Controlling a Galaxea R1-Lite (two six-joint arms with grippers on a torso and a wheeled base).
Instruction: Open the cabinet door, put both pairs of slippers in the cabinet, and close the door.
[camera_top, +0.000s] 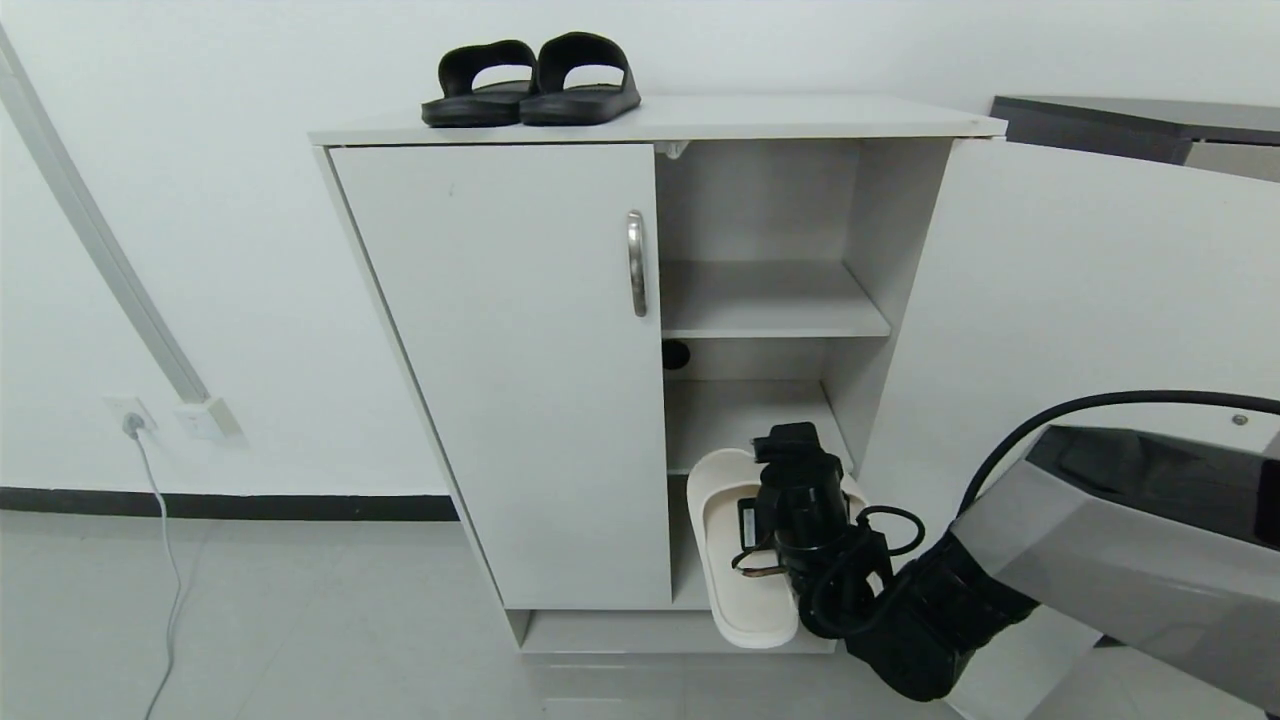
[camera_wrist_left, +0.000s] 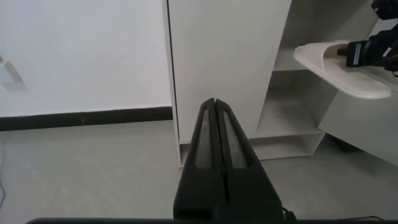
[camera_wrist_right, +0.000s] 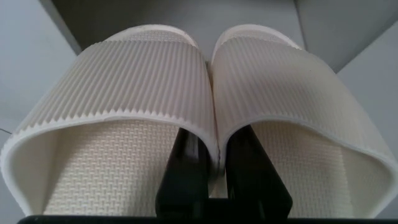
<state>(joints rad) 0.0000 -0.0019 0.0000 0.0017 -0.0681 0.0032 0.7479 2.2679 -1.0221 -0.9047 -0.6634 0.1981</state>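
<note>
First pair going in: the right gripper (camera_top: 792, 495), fingers clamped on the white slippers' (camera_top: 735, 565) touching inner edges, holds them low at the cabinet's (camera_top: 500, 380) open right side; next, probably push deeper, then release; black slippers (camera_top: 530, 85) sit on top; the left gripper (camera_wrist_left: 215, 134) is closed, empty.

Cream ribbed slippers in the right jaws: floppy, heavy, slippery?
Probably stiffish: the cream ribbed foam-like slippers jut past the jaws without sagging. Likely light: one pinch at the straps carries both. Ribbed texture should resist slipping.
</note>
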